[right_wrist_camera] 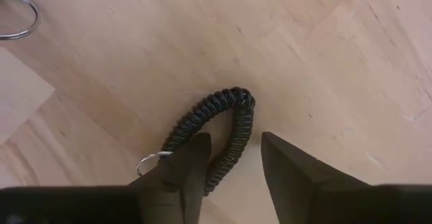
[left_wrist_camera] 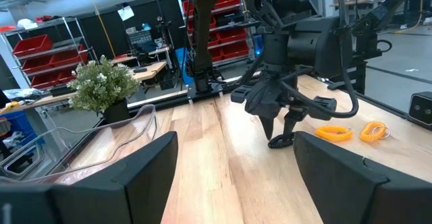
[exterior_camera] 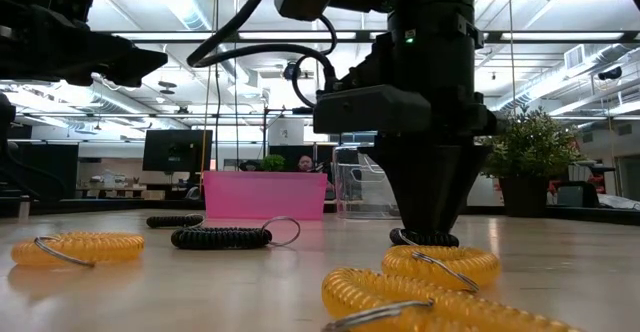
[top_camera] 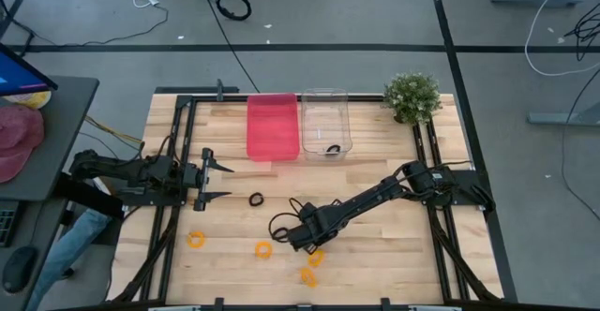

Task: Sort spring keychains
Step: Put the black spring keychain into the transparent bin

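Looking down from above, sorting has hardly begun; the clear bin (top_camera: 325, 122) near the far edge of the table (top_camera: 375, 255) holds one black keychain (top_camera: 332, 149), while the pink bin (top_camera: 273, 126) beside it looks empty; four orange keychains lie toward the near edge, at (top_camera: 196, 240), (top_camera: 263, 249), (top_camera: 316, 257) and (top_camera: 308, 276); one black keychain (top_camera: 256, 199) lies near the middle of the table; the right hand (top_camera: 298, 236) is low over the table just beside the orange cluster; the left hand (top_camera: 217, 182) waits at the left edge, its fingers spread wide and holding nothing.

Level with the table, the right hand (exterior_camera: 424, 234) stands tip-down on the wood with a dark coil under its tip; another black keychain (exterior_camera: 222, 237) with its metal ring lies apart from it, and a third dark one (exterior_camera: 174, 221) farther back; orange ones lie in front.

From the left wrist, the right hand (left_wrist_camera: 280, 128) points down onto a dark coil; two orange keychains (left_wrist_camera: 334, 133) (left_wrist_camera: 373, 131) lie just beside it.

From the right wrist, the right hand's fingers (right_wrist_camera: 191, 164) stand partly apart and straddle one side of a black keychain (right_wrist_camera: 223, 129) lying flat; whether they already pinch it I cannot tell.

By my judgement, one piece is sorted and seven are left.
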`<state>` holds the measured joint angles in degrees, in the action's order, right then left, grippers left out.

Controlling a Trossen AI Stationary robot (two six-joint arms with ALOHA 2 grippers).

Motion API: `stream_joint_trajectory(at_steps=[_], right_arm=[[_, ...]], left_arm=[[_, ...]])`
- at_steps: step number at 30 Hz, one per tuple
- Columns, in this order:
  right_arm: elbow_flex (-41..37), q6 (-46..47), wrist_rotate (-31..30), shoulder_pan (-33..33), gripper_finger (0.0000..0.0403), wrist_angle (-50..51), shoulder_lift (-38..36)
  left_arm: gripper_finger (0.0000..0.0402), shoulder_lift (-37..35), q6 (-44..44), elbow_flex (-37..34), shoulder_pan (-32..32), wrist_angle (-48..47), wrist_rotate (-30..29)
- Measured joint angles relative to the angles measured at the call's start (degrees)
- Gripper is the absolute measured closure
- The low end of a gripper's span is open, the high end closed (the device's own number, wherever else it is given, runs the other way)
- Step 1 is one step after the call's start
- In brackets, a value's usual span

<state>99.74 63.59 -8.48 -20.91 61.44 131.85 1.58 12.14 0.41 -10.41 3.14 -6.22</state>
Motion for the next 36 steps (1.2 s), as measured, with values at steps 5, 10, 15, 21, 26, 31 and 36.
stream_joint_trajectory(at_steps=[5,10,15,21,26,31,36], right_arm=[[0.0,-0.57,1.54,0.04,0.0377,-1.74,0.0],[0.0,-0.47,1.66,0.04,0.0394,-1.59,0.0],[-0.04,-1.08,-2.37,-0.12,0.0399,-1.39,-0.77],[-0.45,-4.49,-14.82,0.63,0.0401,-1.98,-4.9],[-0.28,-10.74,-25.99,0.13,0.0402,-2.12,-8.5],[-0.15,-19.73,-32.43,2.69,0.0403,-5.78,-12.61],[-0.17,-22.18,-33.55,6.97,0.0403,-9.35,-16.38]], left_arm=[[0.0103,0.0,0.01,0.0,0.0,0.0,0.0],[0.0103,0.0,0.0,0.01,0.0,0.0,0.0],[0.0103,0.0,0.0,-0.01,0.0,0.0,0.0],[0.0103,0.02,0.0,-0.01,0.0,0.0,0.0],[0.0103,0.02,0.0,0.0,0.0,0.0,0.0],[0.0103,0.02,0.0,-0.01,0.0,0.01,0.0],[0.0103,0.02,0.0,0.0,0.0,0.0,0.0]])
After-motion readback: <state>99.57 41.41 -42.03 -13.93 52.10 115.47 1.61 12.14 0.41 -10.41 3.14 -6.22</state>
